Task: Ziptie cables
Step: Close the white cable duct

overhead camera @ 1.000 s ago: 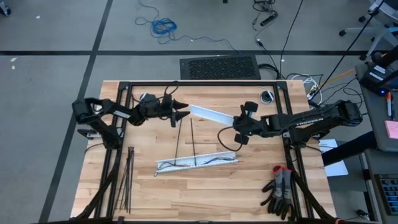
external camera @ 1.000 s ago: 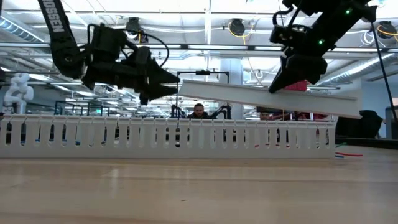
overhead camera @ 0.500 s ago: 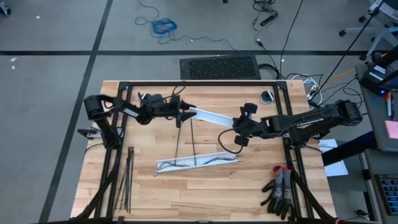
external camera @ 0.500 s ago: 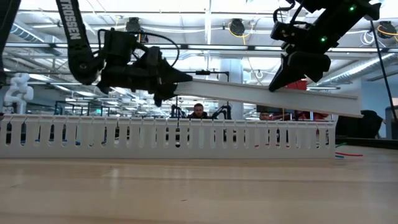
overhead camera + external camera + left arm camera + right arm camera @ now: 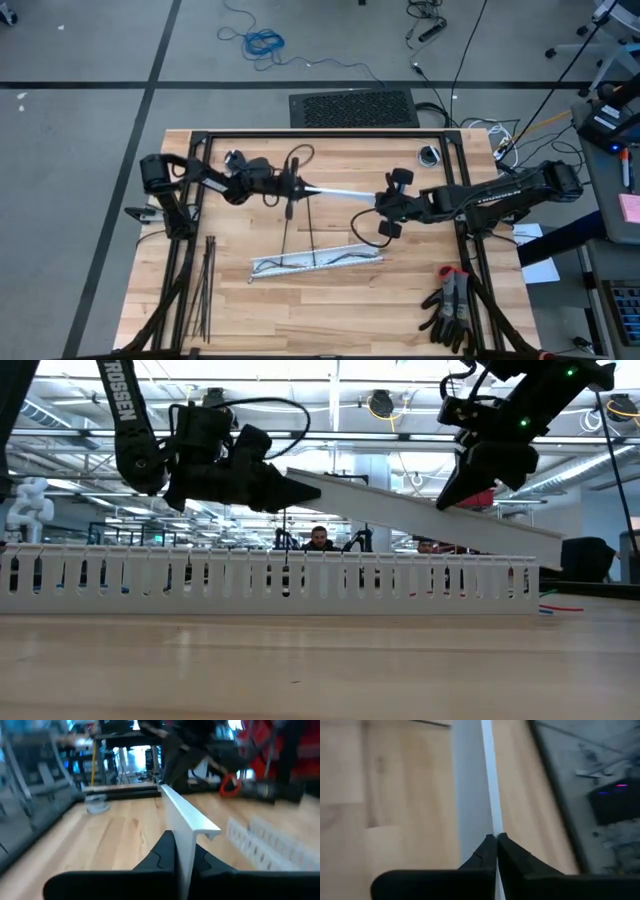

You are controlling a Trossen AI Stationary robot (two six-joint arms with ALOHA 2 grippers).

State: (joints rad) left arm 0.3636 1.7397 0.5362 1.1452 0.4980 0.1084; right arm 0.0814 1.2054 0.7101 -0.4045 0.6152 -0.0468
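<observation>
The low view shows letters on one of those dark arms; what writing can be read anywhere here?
"TROSSEN", partly cut off: white letters on the left arm, low view.
White lettering on the right arm, high view: too small to read.
Nothing else is readable.

Gloves [image 5: 447, 306], white slotted channel [image 5: 318, 262], floor grate [image 5: 353, 108]

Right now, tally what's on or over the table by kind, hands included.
robot hands: 2, left hand and right hand, both shut on the white cover strip
white cover strip: 1
slotted channel: 1
ziptie pile: 1, strips too thin to count
glove pile: 1
small round rolls: 2
Total: 8
</observation>
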